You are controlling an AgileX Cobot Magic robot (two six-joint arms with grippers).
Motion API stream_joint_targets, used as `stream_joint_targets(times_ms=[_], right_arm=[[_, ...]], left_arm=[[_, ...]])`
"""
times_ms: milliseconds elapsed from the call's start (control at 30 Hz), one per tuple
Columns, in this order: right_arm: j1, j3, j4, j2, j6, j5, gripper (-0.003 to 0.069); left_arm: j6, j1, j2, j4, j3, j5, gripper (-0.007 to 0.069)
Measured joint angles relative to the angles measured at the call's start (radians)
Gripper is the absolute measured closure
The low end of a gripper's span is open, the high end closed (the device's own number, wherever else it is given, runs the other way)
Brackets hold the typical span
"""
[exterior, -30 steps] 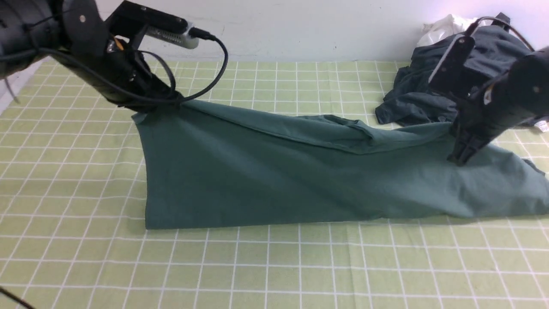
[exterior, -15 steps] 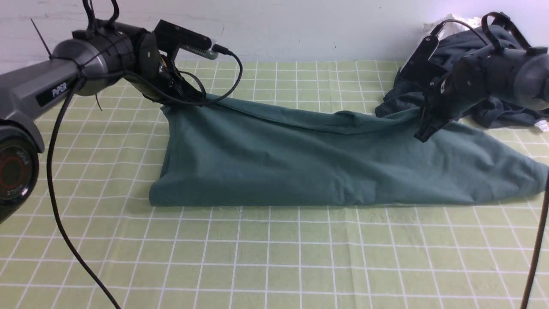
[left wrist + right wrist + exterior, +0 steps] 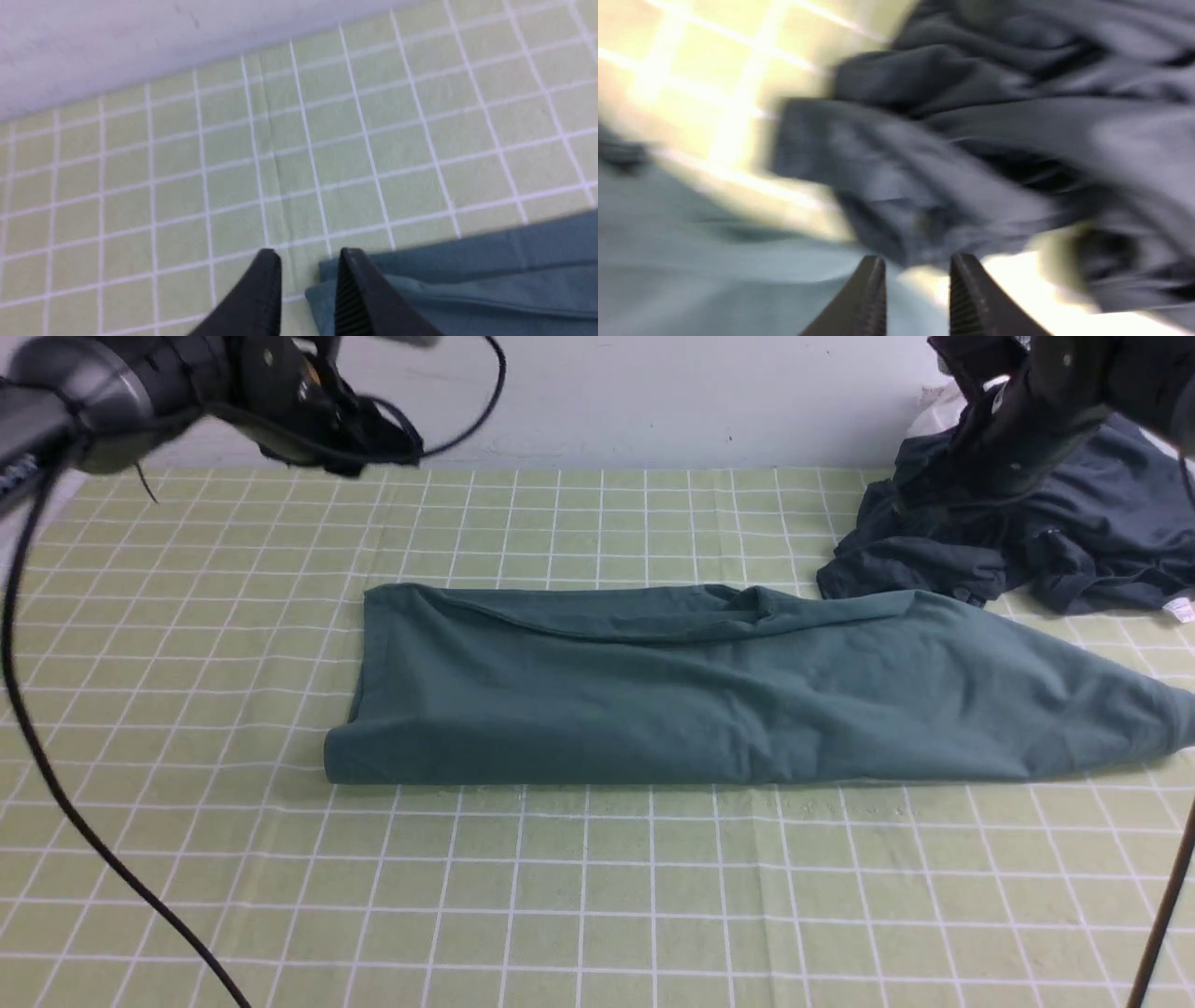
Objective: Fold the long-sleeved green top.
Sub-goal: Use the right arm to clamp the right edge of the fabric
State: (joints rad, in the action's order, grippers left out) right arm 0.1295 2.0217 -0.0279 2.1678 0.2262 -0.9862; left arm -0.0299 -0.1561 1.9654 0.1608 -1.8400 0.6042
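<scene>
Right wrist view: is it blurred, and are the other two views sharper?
Right wrist view: heavy motion blur, the dark grey garment smeared, the tablecloth glaring almost white. Left wrist view: slightly soft, but grid lines and the green top are readable. Front view: sharp and evenly lit, only the left arm and right arm blurred.

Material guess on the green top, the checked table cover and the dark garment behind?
The green top: soft matte knit, likely cotton jersey; drapes in rounded folds, no sheen. The table cover: thin matte cloth, probably woven; a pressed crease runs through its grid. The dark garment: soft matte fabric, crumpled in a loose heap; weave too fine to tell.
</scene>
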Motion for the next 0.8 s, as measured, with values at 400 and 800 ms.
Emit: stream_joint_targets(times_ms=[400, 800], right_arm=[[0.060, 0.000, 0.496, 0.204, 0.474, -0.002, 0.0673], [0.050, 0.046, 0.506, 0.272, 0.405, 0.314, 0.0673]], left_arm=[[0.020, 0.001, -0.569, 0.020, 0.435, 0.057, 0.0629], [0.020, 0.001, -0.986, 0.104, 1.021, 0.025, 0.0629]])
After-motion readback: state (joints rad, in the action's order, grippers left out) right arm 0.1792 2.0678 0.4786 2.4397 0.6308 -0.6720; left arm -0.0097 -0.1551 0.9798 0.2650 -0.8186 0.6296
